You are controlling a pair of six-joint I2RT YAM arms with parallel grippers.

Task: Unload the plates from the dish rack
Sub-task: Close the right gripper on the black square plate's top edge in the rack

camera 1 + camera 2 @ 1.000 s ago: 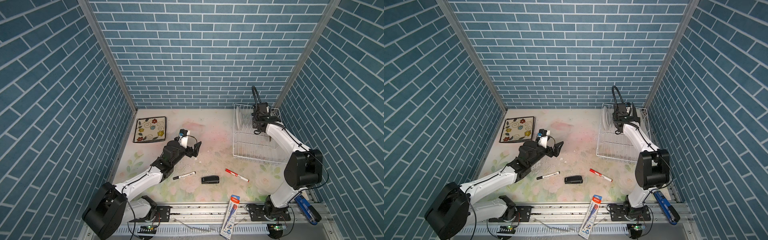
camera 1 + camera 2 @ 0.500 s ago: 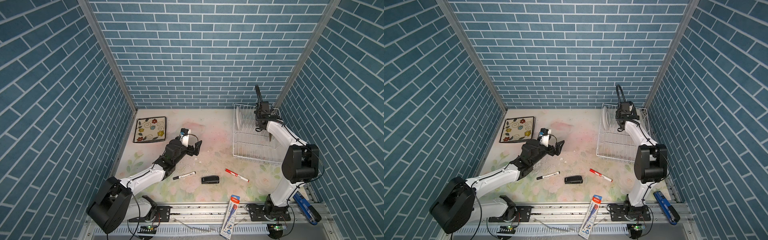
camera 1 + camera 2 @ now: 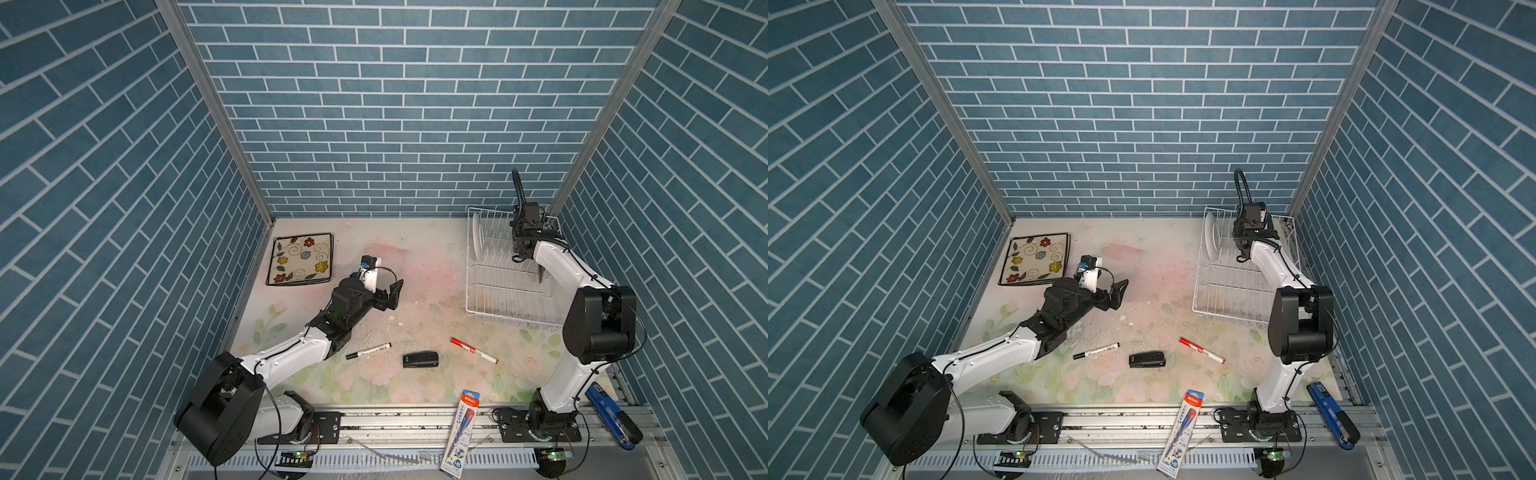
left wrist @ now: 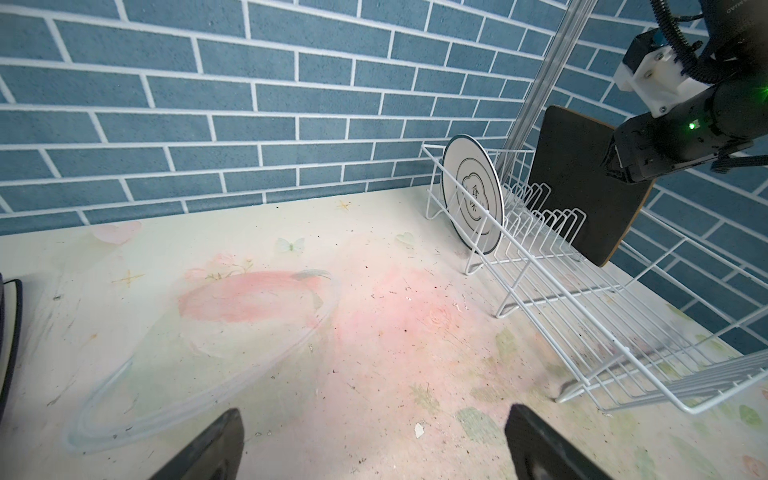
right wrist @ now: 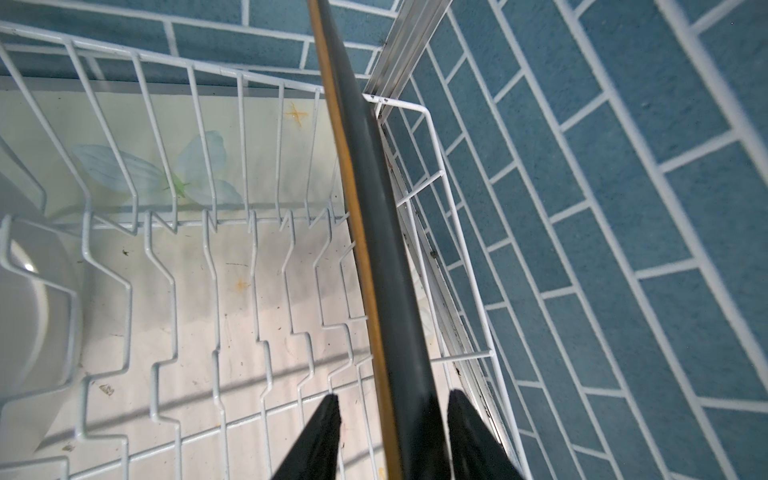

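Note:
A white wire dish rack [image 3: 498, 299] [image 3: 1225, 291] stands at the back right. Inside it a round white plate [image 3: 478, 237] [image 4: 473, 199] stands upright at the left end. A square black plate [image 4: 582, 191] [image 5: 374, 249] leans upright at the right end. My right gripper [image 5: 392, 399] [image 3: 521, 249] reaches down over the black plate's top edge, one finger on each side with slim gaps showing. A flower-patterned square plate [image 3: 300, 259] [image 3: 1036, 258] lies flat at the back left. My left gripper [image 4: 370, 415] [image 3: 392, 291] hovers open and empty over mid-table.
A black marker [image 3: 369, 351], a black stapler [image 3: 420, 359] and a red marker [image 3: 473, 351] lie on the front of the mat. A pencil pack [image 3: 461, 432] and a blue tool [image 3: 611, 415] rest on the front rail. The right wall runs close beside the rack.
The right gripper's jaws have narrowed around the black plate's top edge, and its wrist shifted slightly toward the back wall. The left arm has barely moved.

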